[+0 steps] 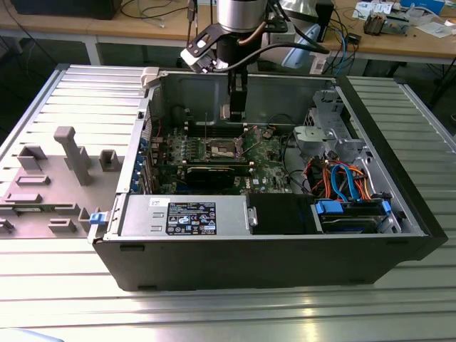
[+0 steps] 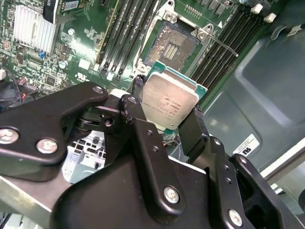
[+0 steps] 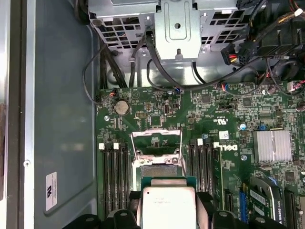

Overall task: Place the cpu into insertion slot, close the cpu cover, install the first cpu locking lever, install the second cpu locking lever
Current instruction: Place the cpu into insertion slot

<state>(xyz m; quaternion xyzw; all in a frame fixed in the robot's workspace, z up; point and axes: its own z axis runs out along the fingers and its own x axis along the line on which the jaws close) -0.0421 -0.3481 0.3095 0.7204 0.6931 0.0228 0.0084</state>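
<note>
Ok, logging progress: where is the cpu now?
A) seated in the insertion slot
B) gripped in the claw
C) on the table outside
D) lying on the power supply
B: the claw grips the cpu by its edges, with the insertion slot bare.

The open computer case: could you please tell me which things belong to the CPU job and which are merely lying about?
Job in hand:
gripper, shut on the cpu
insertion slot, empty
cpu cover, open

Lying about:
power supply box
expansion card
memory slots
heatsink
</note>
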